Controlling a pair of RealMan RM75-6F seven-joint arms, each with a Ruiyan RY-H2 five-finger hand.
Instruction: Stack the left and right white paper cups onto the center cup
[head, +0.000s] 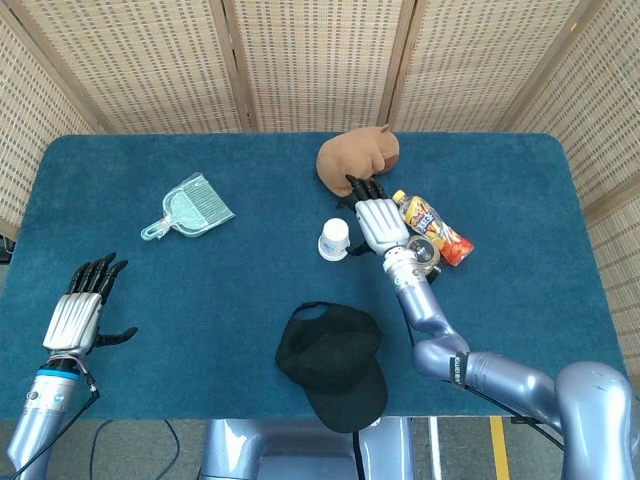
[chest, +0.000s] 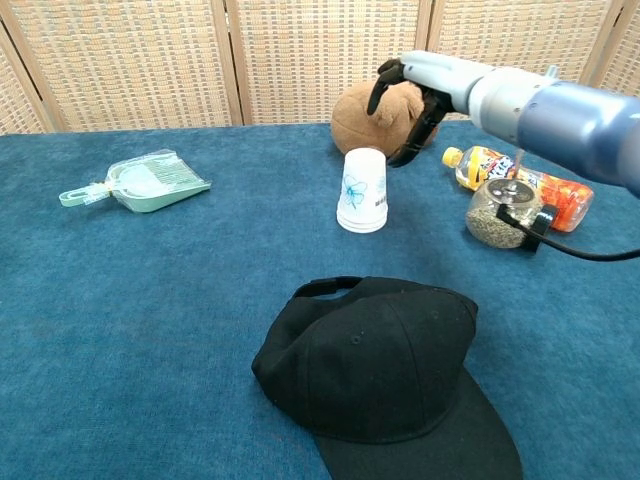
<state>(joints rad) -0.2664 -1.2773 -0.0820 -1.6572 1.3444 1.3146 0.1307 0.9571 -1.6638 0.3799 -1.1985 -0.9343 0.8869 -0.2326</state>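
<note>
White paper cups with blue flower prints (chest: 362, 190) stand nested upside down as one stack on the blue felt table (head: 250, 260), left of the glass jar of seeds (chest: 503, 215). The right hand (chest: 415, 90) hangs just beyond and right of the stack, fingers apart and curved, holding nothing. The left hand (head: 78, 310) hovers spread at the near left edge. A black fabric baseball cap (chest: 385, 365) lies nearer, a brown plush toy (head: 358, 157) farther.
</note>
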